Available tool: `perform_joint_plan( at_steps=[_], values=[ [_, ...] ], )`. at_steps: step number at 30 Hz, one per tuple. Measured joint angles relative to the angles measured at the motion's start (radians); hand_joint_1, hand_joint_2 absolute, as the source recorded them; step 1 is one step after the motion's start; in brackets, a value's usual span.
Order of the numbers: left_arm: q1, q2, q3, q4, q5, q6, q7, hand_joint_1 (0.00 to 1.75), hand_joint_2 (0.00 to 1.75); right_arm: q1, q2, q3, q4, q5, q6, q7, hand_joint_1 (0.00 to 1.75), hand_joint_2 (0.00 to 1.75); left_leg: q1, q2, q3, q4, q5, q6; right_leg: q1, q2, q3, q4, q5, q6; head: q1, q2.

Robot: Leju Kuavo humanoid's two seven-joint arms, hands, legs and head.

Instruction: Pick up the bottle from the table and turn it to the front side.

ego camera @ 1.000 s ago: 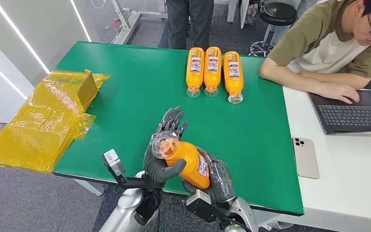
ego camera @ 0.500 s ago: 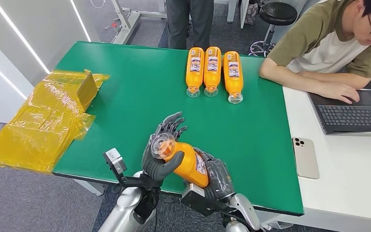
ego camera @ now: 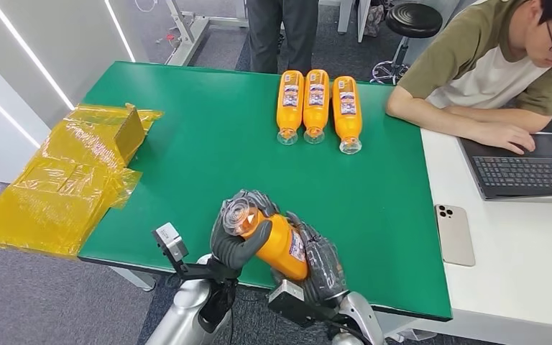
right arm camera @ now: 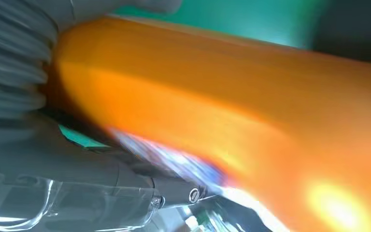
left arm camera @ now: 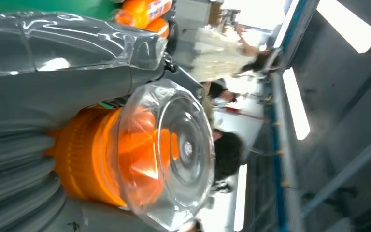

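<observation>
Gripping the orange bottle (ego camera: pixel 277 241) in both hands, we are holding it just above the near edge of the green table (ego camera: pixel 208 144). Our left hand (ego camera: pixel 236 233) is wrapping its fingers around the capped end, thumb across the neck, while our right hand (ego camera: pixel 318 260) is cupping the body from underneath, fingers curled up along its side. In the head view we are seeing the bottle lying tilted, its clear cap (ego camera: pixel 236 214) pointing up and to our left, a strip of its label showing on the right flank. The left wrist view is giving us what the head view cannot: the clear cap (left arm camera: pixel 174 152) face-on, with the ribbed orange neck behind it and our grey thumb pressed alongside. The right wrist view is giving us the orange body (right arm camera: pixel 232 111) blurred and very close, with a bit of label beside our fingers. Farther off, three more orange bottles (ego camera: pixel 318 104) are lying side by side on the table, caps toward us. To the right of them, a person (ego camera: pixel 489 65) is sitting at a laptop (ego camera: pixel 525 169).
</observation>
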Motion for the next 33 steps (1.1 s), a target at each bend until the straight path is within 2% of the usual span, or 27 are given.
perform_joint_plan(
  at_steps=[5,8,10,14,19,22,25,30,33],
  values=[
    [0.000,0.000,0.000,-0.002,-0.001,0.027,0.007,1.75,1.75,0.021,0.041,0.001,-0.050,-0.108,-0.111,-0.071,0.00,1.75,0.000,0.000,0.000,0.000,0.000,0.000,0.000,0.000,0.000,0.000,0.000,0.000,0.000,0.000],
    [0.000,-0.001,0.000,-0.004,-0.013,0.083,0.016,1.75,1.75,0.035,0.061,0.006,-0.083,-0.165,-0.163,-0.111,0.00,1.75,0.000,0.000,0.000,0.000,0.000,0.000,0.000,0.000,0.000,0.000,0.000,0.000,0.000,0.000],
    [0.000,0.000,0.000,-0.008,-0.044,0.170,0.019,1.75,1.75,0.042,0.071,0.016,-0.108,-0.196,-0.202,-0.141,0.00,1.75,0.000,0.000,0.000,0.000,0.000,0.000,0.000,0.001,0.000,0.000,0.000,0.000,0.000,0.000],
    [0.001,0.002,0.000,-0.042,-0.167,0.422,0.018,1.75,1.75,0.062,0.091,0.031,-0.159,-0.229,-0.226,-0.201,0.00,1.75,0.000,0.000,0.000,0.000,0.000,0.000,0.000,0.000,0.000,0.000,0.000,0.000,0.000,0.000],
    [-0.007,0.015,0.016,-0.133,-0.434,0.735,0.055,1.75,1.75,0.063,0.101,0.042,-0.206,-0.288,-0.227,-0.230,0.00,1.75,0.000,0.000,-0.001,0.000,0.000,0.000,0.000,0.000,0.000,0.000,0.000,0.000,0.001,0.000],
    [-0.019,0.039,0.031,-0.172,-0.623,0.850,0.108,1.75,1.75,0.064,0.101,0.047,-0.228,-0.307,-0.227,-0.233,0.00,1.75,0.000,0.000,-0.001,0.000,0.000,0.000,0.000,0.000,0.000,0.001,0.000,0.000,0.000,0.000],
    [-0.027,0.075,0.073,-0.198,-0.913,0.951,0.184,1.75,1.75,0.067,0.101,0.049,-0.249,-0.327,-0.227,-0.237,0.00,1.75,0.000,0.001,0.000,0.000,0.000,0.000,0.000,0.001,0.000,0.001,0.000,0.000,0.000,0.000],
    [-0.067,0.140,0.173,-0.205,-1.283,0.983,0.304,1.75,1.75,0.070,0.101,0.049,-0.276,-0.362,-0.227,-0.239,0.00,1.75,0.001,0.001,0.000,0.000,0.000,0.000,0.000,0.001,0.000,0.001,0.000,0.000,0.001,0.000],
    [-0.160,0.220,0.185,-0.131,-1.353,0.952,0.373,1.75,1.75,0.070,0.102,0.048,-0.292,-0.385,-0.227,-0.239,0.00,1.75,0.001,0.000,0.000,0.000,0.001,-0.001,0.000,0.000,-0.001,0.002,0.000,-0.001,0.001,0.000]
  ],
)
